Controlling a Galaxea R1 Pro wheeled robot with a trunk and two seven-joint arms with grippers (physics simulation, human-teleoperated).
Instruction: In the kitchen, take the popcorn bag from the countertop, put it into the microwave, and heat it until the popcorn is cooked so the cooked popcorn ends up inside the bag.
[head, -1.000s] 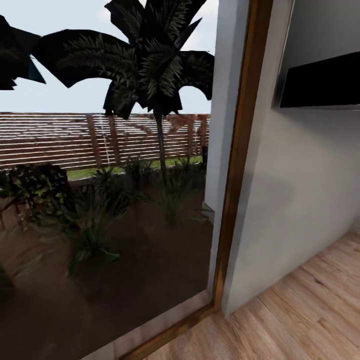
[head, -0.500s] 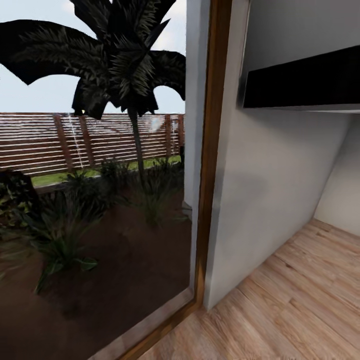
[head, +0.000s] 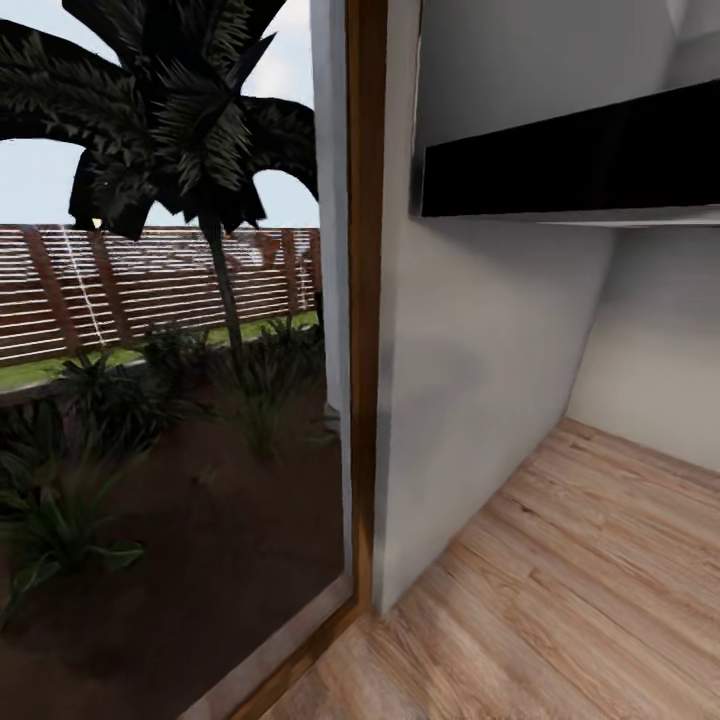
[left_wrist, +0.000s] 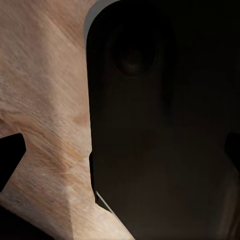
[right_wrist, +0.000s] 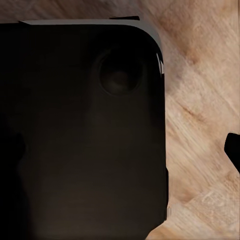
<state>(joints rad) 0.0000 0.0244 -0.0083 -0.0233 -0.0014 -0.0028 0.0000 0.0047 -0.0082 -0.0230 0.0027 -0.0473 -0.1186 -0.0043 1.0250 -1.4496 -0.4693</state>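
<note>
Open wooden floor (head: 560, 600) ahead; window blocks left.

The whole head view is swung rightward: the wooden window frame (head: 365, 300) and palm tree (head: 190, 130) are displaced left, and more wood floor (head: 560, 600) and white wall (head: 480, 340) are revealed.

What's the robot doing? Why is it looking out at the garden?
The robot isn't holding anything right now. Its head camera faces a big window with a wooden frame, with a palm tree and a slatted fence outside. Beside it are a white wall, a long dark panel mounted high up, and wooden floor. Both wrist cameras look down at that floor past dark robot parts. No kitchen things are in sight, so it's probably on its way there.
</note>
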